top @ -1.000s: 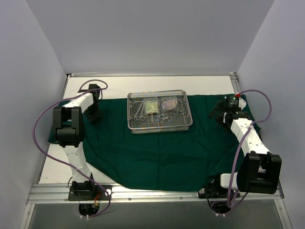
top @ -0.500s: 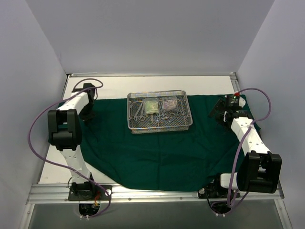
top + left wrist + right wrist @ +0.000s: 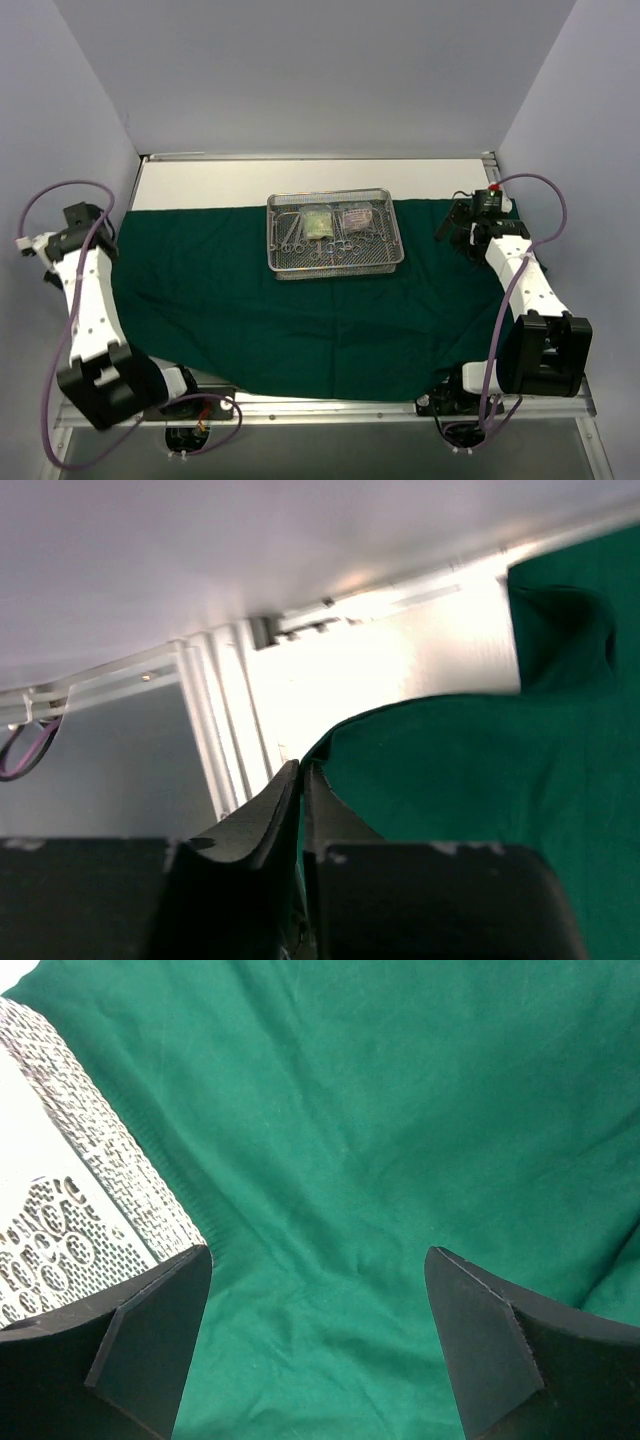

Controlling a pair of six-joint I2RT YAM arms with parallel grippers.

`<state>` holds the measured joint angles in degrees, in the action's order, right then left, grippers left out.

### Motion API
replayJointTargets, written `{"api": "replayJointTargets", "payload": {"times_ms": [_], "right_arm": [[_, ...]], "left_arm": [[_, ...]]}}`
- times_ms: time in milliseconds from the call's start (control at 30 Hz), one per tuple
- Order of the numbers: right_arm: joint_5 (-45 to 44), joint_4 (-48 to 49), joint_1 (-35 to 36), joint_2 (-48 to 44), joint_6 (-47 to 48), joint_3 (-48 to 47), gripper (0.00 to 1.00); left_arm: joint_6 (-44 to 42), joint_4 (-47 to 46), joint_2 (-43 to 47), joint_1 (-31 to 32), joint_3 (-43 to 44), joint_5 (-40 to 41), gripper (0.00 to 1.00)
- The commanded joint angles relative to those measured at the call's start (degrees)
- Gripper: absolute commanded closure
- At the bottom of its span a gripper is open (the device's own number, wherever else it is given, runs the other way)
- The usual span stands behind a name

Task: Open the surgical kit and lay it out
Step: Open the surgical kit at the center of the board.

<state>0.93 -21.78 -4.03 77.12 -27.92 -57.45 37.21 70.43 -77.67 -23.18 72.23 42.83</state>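
Observation:
The dark green cloth wrap (image 3: pixel 300 320) lies spread over the table. The silver wire-mesh tray (image 3: pixel 337 273) stands on its far middle part. Inside are steel clamps (image 3: pixel 292 232) and two clear pouches (image 3: pixel 318 221) (image 3: pixel 355 216). My left gripper (image 3: pixel 100 238) is at the far left and shut on the cloth's left edge. In the left wrist view the gripper (image 3: pixel 301 771) pinches the green cloth (image 3: pixel 480 780). My right gripper (image 3: pixel 455 228) is open just above the cloth's right part. The right wrist view shows this gripper (image 3: pixel 318 1260) over the cloth (image 3: pixel 380 1110), with the tray's corner (image 3: pixel 90 1180) at left.
Bare white table top (image 3: pixel 200 185) runs behind the cloth. Grey walls close in the left, right and back. A metal rail (image 3: pixel 300 405) runs along the near edge, and the left wrist view shows rails (image 3: pixel 215 730) at the table's corner.
My left arm has swung out to the far left, drawing the cloth's left edge with it and flattening that side. The right gripper has shifted slightly toward the back.

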Motion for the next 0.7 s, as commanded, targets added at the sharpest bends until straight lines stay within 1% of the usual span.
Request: {"api": "replayJointTargets", "payload": {"times_ms": [0,33,67,100,133,167,200,267,300,333,367,400,433,467,500,567,600,667], "right_arm": [[1.35,-2.65,0.52,1.19,1.03,-2.4,0.16],[1.62,-2.57,0.69,1.36,1.03,-2.32,0.16],[1.79,-2.48,0.78,1.54,1.03,-2.4,0.16],[1.88,-2.39,0.87,1.63,1.03,-2.32,0.15],[1.88,-2.39,1.04,1.8,1.11,-2.31,0.15],[1.88,-2.39,1.13,2.33,1.12,-2.31,0.15],[1.97,-2.39,1.22,2.68,1.12,-2.4,0.14],[2.24,-2.39,1.31,3.29,1.29,-2.84,0.13],[2.24,-2.39,1.31,3.56,1.29,-3.02,0.12],[2.24,-2.48,1.31,3.74,1.47,-3.54,0.12],[2.15,-2.56,1.4,4.0,1.64,-3.72,0.12],[2.15,-2.57,1.4,4.17,1.82,-3.98,0.11],[1.8,-2.65,1.48,4.61,1.91,-4.33,0.11],[1.71,-2.74,1.4,4.7,1.99,-4.51,0.11],[1.71,-2.74,1.4,5.05,2.43,-4.77,0.11],[1.88,-2.74,1.48,6.02,2.96,-5.21,0.11],[2.06,-2.65,1.4,6.37,3.22,-5.22,0.12],[2.32,-2.48,1.66,7.33,3.75,-5.39,0.12]], "left_arm": [[2.78,3.48,11.73,-2.83,-0.24,4.89,0.85],[2.87,3.57,12.97,-2.84,-0.24,6.03,0.82],[3.21,4.09,14.46,-2.84,-0.07,6.82,0.81],[3.57,4.62,14.48,-2.84,0.45,7.7,0.78],[4.7,6.28,14.3,-2.84,0.63,9.62,0.7],[5.84,7.25,13.78,-2.84,0.9,10.34,0.41],[6.46,7.7,13.69,-2.84,1.07,10.78,0.27],[5.95,7.09,14.21,-2.84,1.16,9.39,0.03],[4.46,6.48,14.39,-2.84,1.34,8.6,0.03],[3.32,4.73,14.39,-2.84,1.51,7.46,0.05],[2.44,3.93,13.95,-2.75,1.77,4.75,0.06],[-1.4,2.62,13.51,-2.14,2.04,2.55,0.06],[-3.79,-0.88,12.73,-1.61,2.04,-0.17,0.06],[-5.64,-2.57,12.28,-1.08,2.04,-3.33,0.06],[-8.18,-4.06,11.84,-0.56,2.04,-9.63,0.06],[-11.01,-9.33,10.79,1.64,1.26,-17.04,0.06],[-12.5,-11.0,10.17,2.69,0.99,-23.25,0.06],[-12.86,-14.7,7.46,7.25,0.11,-26.47,0.06]]}}
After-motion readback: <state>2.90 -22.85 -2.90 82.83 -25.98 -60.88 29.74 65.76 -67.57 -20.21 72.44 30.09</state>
